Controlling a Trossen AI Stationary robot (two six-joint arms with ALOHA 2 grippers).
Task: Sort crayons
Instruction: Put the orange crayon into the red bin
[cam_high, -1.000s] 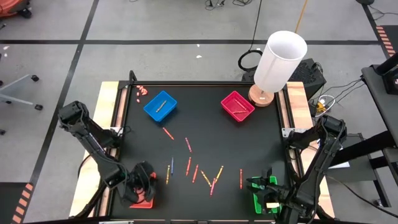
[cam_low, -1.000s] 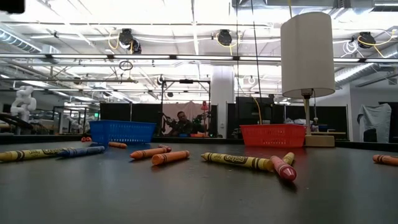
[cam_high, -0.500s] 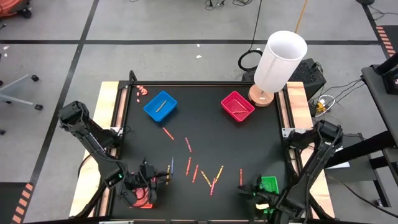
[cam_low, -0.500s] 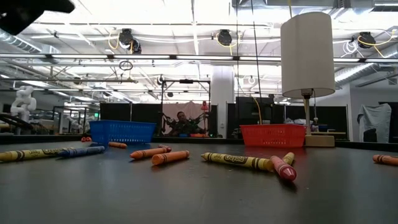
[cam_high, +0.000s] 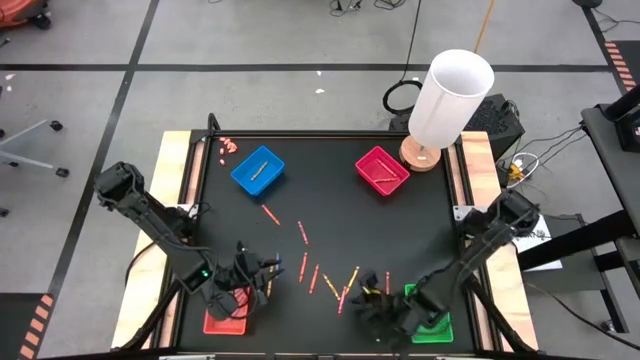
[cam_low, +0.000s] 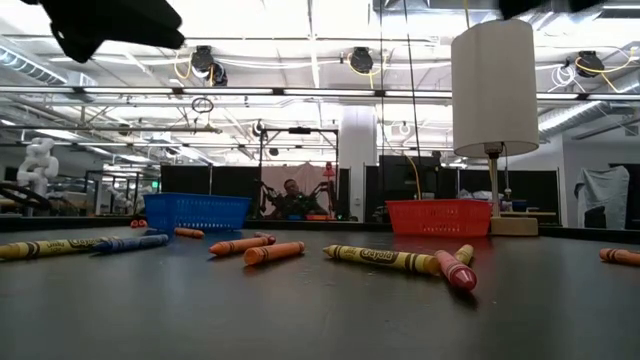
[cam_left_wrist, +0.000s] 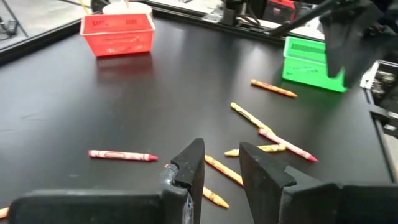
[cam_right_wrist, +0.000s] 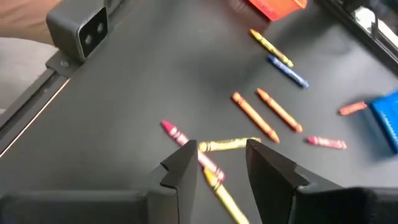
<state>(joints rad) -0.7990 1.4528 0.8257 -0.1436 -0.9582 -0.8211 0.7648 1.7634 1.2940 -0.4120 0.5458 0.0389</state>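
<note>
Four trays are sitting on the counter: blue, magenta, red and green. About ten crayons are lying scattered toward the near edge. The left gripper and right gripper are hovering over them, fingers spread, empty.

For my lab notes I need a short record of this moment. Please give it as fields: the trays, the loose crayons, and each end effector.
trays: blue tray and magenta tray at the far side, red tray and green tray at the near edge
crayons: scattered loose on the black table, between the trays
left end effector: open, empty, above the crayons by the red tray
right end effector: open, empty, over crossed crayons beside the green tray
</note>
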